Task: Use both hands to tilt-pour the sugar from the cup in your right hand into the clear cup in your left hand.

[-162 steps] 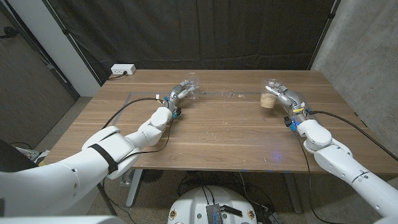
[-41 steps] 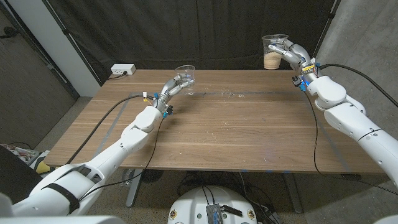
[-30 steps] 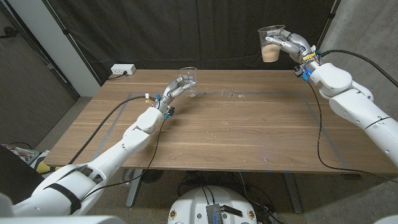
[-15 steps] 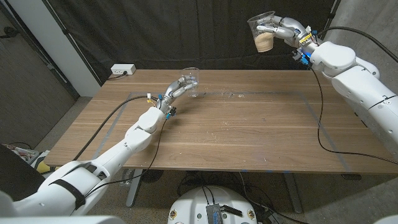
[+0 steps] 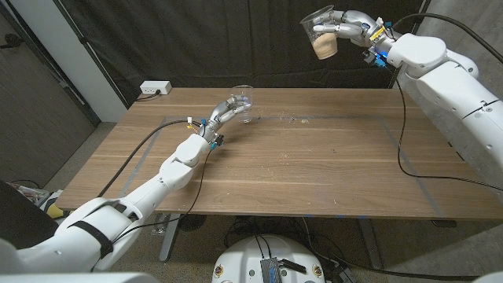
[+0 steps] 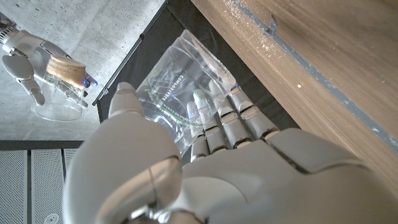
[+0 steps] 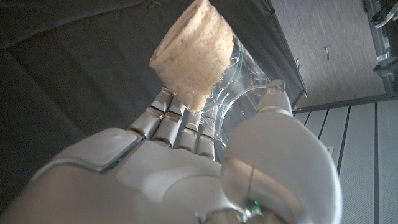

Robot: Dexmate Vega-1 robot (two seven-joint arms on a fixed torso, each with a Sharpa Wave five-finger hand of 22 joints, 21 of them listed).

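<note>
1. The sugar cup (image 5: 320, 33) is being carried higher and further left than half a second ago; the right hand (image 5: 350, 25) is wrapped around it, fingers closed on its wall, well above the table's (image 5: 314, 173) far right.
2. The cup is now being tilted, mouth leaning left. The sugar (image 7: 189, 59) is being kept in its base as a tan plug; none is seen spilling.
3. The clear cup (image 5: 244, 102) is being held at nearly the same spot as before, at the far left-centre of the table, just above or on the wood; which cannot be told. The left hand (image 5: 226, 108) is closed around it, fingers (image 6: 230, 121) curled on the wall.
4. The cups are well apart, the sugar cup high and right of the clear one.
5. Judgement: the approach is being made, and pouring is not yet begun. The gap has to be closed before further tilting, or sugar is likely to land on the table.
</note>
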